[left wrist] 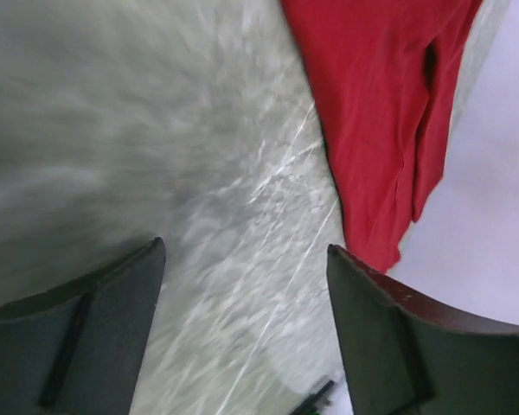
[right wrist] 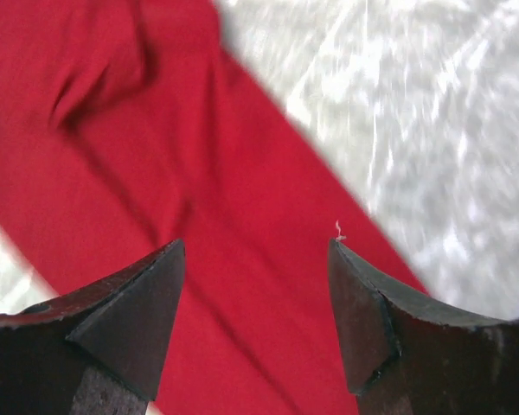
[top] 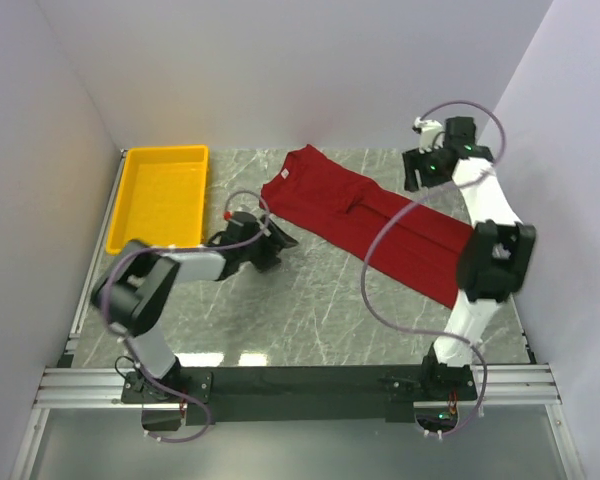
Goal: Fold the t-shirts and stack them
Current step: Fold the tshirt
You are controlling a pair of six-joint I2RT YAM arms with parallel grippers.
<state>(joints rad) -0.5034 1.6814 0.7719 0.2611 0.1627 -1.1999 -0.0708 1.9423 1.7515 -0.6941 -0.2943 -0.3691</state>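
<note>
The dark red t-shirt (top: 375, 220) lies on the grey marble table, folded lengthwise into a long strip that runs from back centre to front right. It also shows in the left wrist view (left wrist: 376, 112) and in the right wrist view (right wrist: 156, 181). My left gripper (top: 280, 240) is open and empty, low over bare table just left of the shirt (left wrist: 246, 251). My right gripper (top: 420, 170) is open and empty, raised over the shirt's far right edge (right wrist: 255, 246). A thin white thread clings to its right fingertip (right wrist: 339, 246).
A yellow plastic tray (top: 128, 200) stands at the back left of the table. White walls close in the back and both sides. The table's marble surface (top: 310, 320) extends in front of the shirt toward the arm bases.
</note>
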